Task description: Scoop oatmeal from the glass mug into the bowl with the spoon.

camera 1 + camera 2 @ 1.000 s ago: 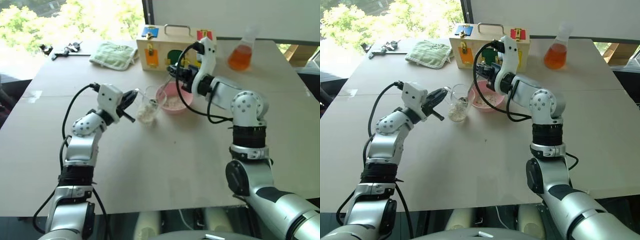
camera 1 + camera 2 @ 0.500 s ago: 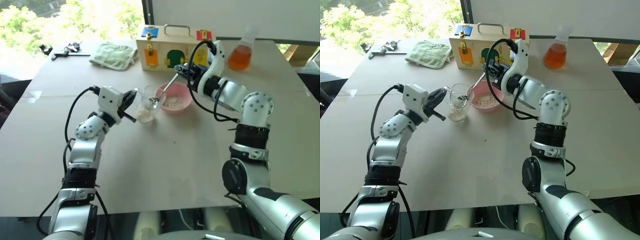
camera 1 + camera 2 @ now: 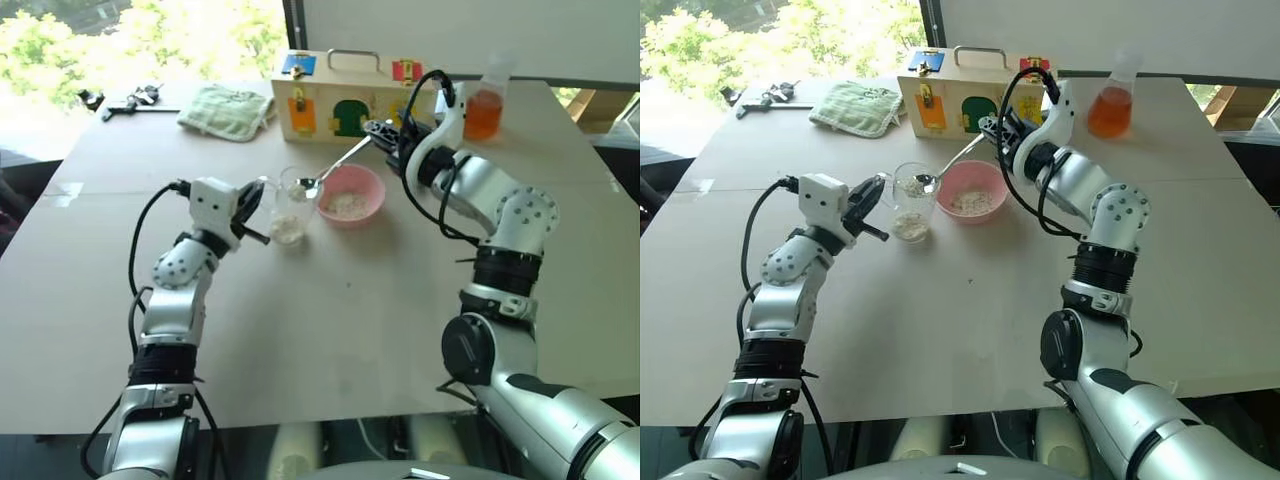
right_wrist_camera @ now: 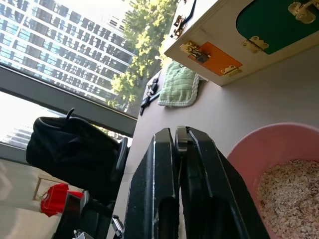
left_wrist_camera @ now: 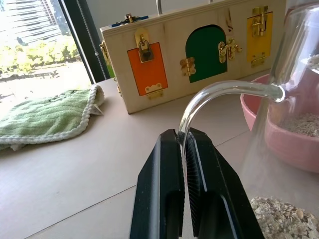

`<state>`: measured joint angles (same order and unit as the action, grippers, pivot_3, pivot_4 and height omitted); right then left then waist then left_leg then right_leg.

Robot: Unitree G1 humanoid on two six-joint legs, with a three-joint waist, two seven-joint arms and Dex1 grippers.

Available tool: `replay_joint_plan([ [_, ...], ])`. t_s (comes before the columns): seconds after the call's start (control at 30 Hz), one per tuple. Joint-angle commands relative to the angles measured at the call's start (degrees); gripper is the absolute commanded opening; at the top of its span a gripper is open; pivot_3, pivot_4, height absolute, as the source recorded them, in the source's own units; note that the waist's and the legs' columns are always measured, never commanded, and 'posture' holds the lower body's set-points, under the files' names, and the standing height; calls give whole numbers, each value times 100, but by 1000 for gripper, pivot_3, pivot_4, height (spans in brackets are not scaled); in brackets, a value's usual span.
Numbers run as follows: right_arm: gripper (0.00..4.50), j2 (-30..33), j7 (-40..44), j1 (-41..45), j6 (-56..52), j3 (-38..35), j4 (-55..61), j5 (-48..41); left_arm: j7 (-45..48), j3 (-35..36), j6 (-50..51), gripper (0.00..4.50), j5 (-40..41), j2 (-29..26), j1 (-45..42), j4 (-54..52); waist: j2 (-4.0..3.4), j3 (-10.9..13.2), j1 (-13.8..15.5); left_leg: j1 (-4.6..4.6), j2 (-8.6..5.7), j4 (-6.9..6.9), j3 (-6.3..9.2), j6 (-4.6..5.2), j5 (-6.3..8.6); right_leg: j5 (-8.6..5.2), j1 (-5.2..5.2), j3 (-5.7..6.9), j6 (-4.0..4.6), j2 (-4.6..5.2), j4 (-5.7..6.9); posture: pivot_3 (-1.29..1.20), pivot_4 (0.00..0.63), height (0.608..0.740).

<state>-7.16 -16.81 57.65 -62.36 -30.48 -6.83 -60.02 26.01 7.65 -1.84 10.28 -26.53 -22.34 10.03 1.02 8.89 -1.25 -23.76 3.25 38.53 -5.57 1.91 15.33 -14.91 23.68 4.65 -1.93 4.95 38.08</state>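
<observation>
The glass mug (image 3: 292, 205) stands upright on the table with oatmeal (image 5: 284, 219) in its bottom. My left gripper (image 3: 258, 196) is shut on the mug's thin glass handle (image 5: 219, 94). Just right of the mug sits the pink bowl (image 3: 372, 190), with oatmeal (image 3: 347, 206) inside. My right gripper (image 3: 379, 129) is shut on the end of the spoon's handle (image 3: 345, 158), behind the bowl. The spoon slants down to the left, and its oval bowl (image 3: 308, 186) hangs at the mug's rim. It carries some flakes.
A wooden box (image 3: 335, 105) with coloured doors stands behind the bowl. A flask of orange liquid (image 3: 482, 108) is at the back right, a green cloth (image 3: 228, 108) at the back left, and small dark tools (image 3: 130, 98) at the far left edge.
My right gripper has swung right and rolled its wrist. The spoon's bowl has come up from inside the mug to its rim. The left gripper keeps its hold on the handle.
</observation>
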Motion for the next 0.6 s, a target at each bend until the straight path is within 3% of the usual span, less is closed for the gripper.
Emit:
replay_joint_plan([
  [0.03, 0, -3, -234, 73, 208, -87, 95, -316, -171, 244, -37, 27, -18, -54, 102, -120, 0, 0, -16, 0, 0, 0, 0, 0, 0, 0, 0, 0, 0, 0, 0, 0, 150, 740],
  [0.6, 0, 283, -548, 344, 706, 11, -243, -920, -211, 248, -97, 27, -15, 2, 142, -198, 0, 0, -91, -2, 1, -2, 0, 0, 0, 0, 0, 0, 0, 2, -2, 0, 150, 740],
])
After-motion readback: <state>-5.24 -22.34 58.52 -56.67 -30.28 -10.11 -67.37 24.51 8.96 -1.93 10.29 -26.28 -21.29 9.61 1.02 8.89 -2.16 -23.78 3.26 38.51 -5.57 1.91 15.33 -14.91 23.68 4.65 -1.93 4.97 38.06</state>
